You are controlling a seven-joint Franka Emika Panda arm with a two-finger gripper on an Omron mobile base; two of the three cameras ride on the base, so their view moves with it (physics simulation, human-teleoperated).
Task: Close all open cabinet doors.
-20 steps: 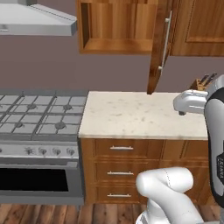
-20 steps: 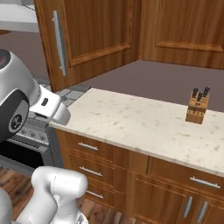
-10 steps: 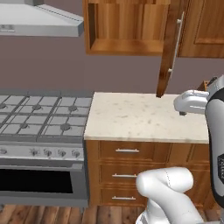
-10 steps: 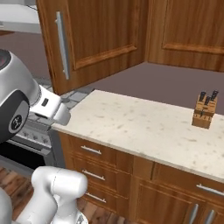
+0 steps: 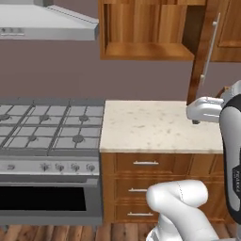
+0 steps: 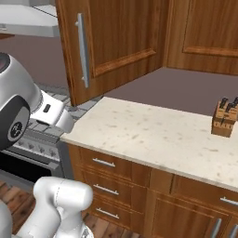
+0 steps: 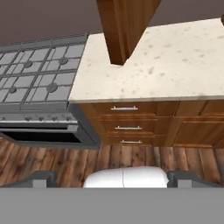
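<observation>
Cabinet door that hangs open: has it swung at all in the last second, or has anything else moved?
The whole scene slid right in both base views, so the cameras moved with the base, not the things. The open cabinet door looks as wide open as before, untouched. The knife block stays on the counter.

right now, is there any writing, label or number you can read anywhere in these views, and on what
None can be read.
The arm's dark joint carries small pale marks, too small to read.
The stove's control panel shows knobs, with no legible markings.
The open cabinet door, the counter and the knife block bear no text.
</observation>
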